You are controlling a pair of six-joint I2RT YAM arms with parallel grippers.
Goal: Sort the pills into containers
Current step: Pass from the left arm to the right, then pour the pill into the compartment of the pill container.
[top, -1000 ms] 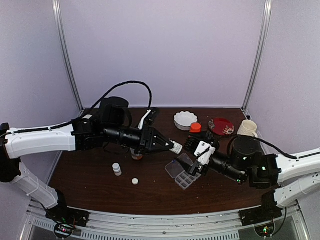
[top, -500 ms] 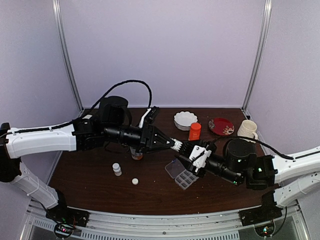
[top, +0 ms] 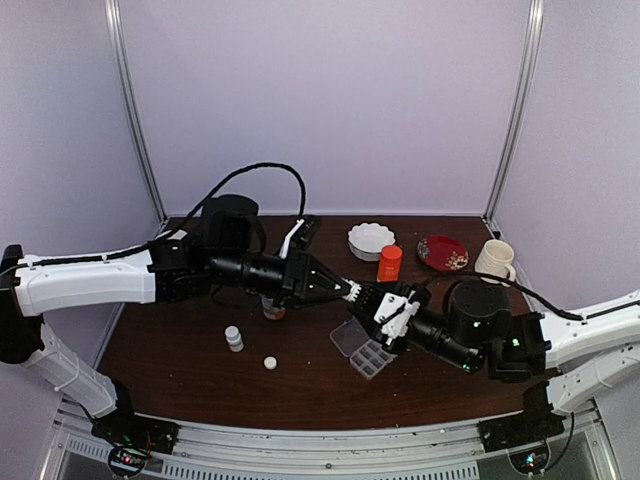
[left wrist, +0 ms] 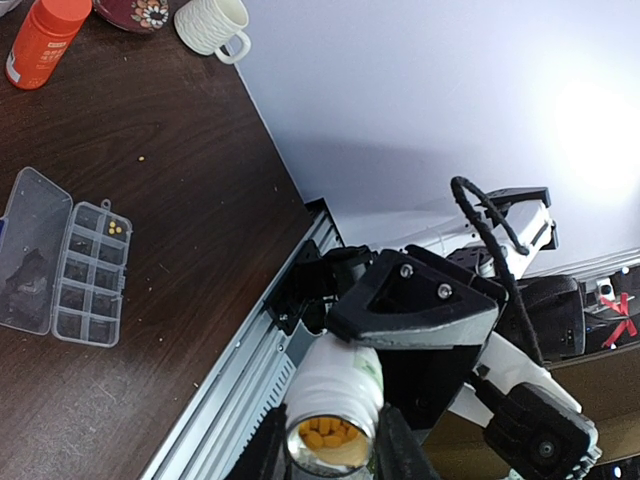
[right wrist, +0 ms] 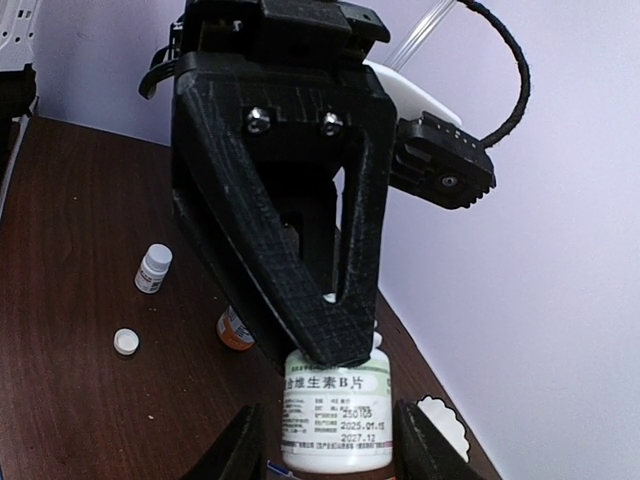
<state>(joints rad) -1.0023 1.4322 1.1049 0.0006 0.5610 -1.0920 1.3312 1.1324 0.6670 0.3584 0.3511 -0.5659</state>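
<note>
Left gripper (left wrist: 330, 420): clamped on a white bottle (left wrist: 336, 378), which is held above the table (top: 180, 350) with its open mouth turned to the wrist camera.
Bottle contents: small yellow-orange pills (left wrist: 328, 437) are seen inside the mouth.
Right gripper (right wrist: 333, 445): partly open, with one finger set at each side of the bottle's labelled body; whether they touch it cannot be told.
Meeting point: the two grippers are brought nose to nose over the table, just beyond the pill box (top: 366, 350) in the top view.
Pill box: laid flat with its clear lid swung open; a few yellow pills are lodged in a corner cell (left wrist: 113, 228) on the side away from the lid.
Loose pill (left wrist: 143, 157): one yellow speck is seen on the wood between the box and the orange bottle (left wrist: 45, 40).
Far edge: a white bowl (top: 371, 240), a red plate (top: 442, 252) and a mug (top: 494, 258) are lined up.
Left side: a small white bottle (top: 234, 338) and a white cap (top: 270, 363) are set apart on the table; an amber bottle (top: 272, 311) is partly hidden under the left arm.
</note>
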